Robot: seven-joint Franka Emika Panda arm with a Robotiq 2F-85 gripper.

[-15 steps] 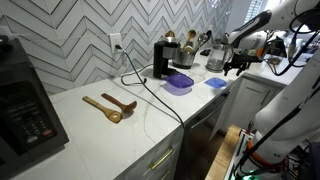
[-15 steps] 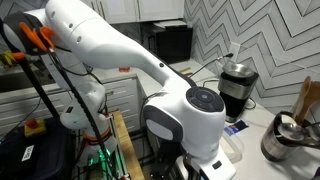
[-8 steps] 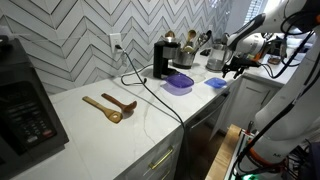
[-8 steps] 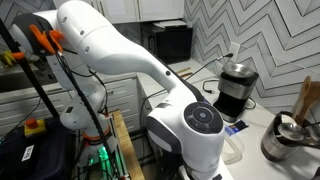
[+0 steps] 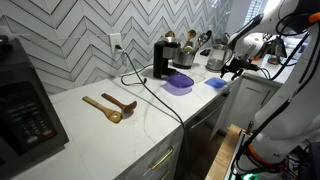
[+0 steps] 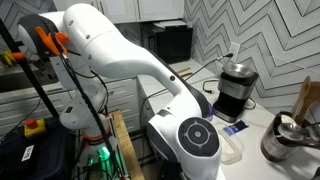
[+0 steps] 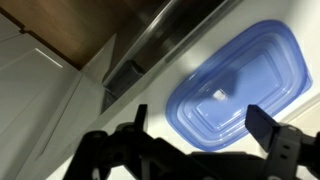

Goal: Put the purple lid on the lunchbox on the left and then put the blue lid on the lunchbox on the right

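The blue lid [image 7: 238, 88] lies flat on the white counter and fills the right of the wrist view. It also shows in an exterior view [image 5: 216, 83] near the counter's front edge. My gripper [image 7: 205, 128] is open and empty, hovering above the lid with a finger on each side; in an exterior view my gripper [image 5: 232, 68] hangs just above it. A lunchbox with the purple lid [image 5: 178, 82] on it sits left of the blue lid. In an exterior view [image 6: 232, 128] a bit of blue shows behind my arm. The second lunchbox is partly visible beside my arm in an exterior view.
A black coffee grinder [image 5: 161, 58] with a trailing cable [image 5: 150, 92], a kettle and a utensil jar stand at the back. Two wooden spoons [image 5: 110, 106] lie mid-counter. A microwave [image 5: 24, 100] stands at the near end. The counter edge and cabinet fronts [image 7: 60, 90] lie beside the lid.
My arm has rotated and shifted a little over the blue lid. The lids and lunchbox have not moved.
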